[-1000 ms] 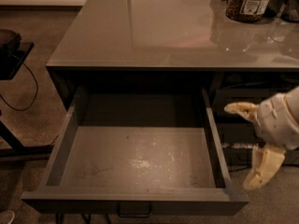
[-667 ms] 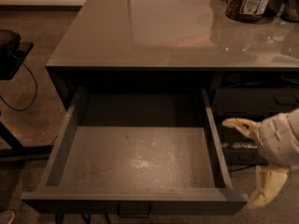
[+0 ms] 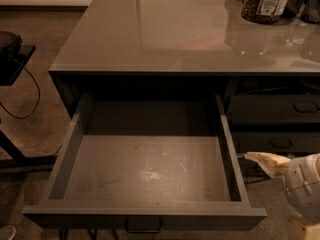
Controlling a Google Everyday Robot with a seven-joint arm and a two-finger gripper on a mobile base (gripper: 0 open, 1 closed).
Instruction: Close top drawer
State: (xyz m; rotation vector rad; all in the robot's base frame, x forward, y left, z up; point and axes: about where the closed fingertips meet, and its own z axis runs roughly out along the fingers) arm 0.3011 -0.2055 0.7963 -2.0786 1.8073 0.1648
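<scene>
Top drawer (image 3: pixel 145 171): pulled far out from under the desk's (image 3: pixel 165 39) front edge, pale scuffed floor showing.
Handle (image 3: pixel 143 226): small dark bar, centre of the drawer front.
Gripper (image 3: pixel 277 196): low, off the drawer's right front corner, below the desk's front edge.
Claw: pale fingers (image 3: pixel 265 162) spread apart, holding nothing; upper tip just beside the drawer's right wall.
Slim drawers (image 3: pixel 272 109): closed, under the desk's right side.
Jar (image 3: pixel 265 1): at the desk's far right corner.

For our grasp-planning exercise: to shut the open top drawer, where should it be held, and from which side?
Probably the small bar handle, centred low on the flat front of the top drawer. Come from the front, since the drawer is pulled out towards the camera. The gripper hangs right of the drawer, open.
</scene>
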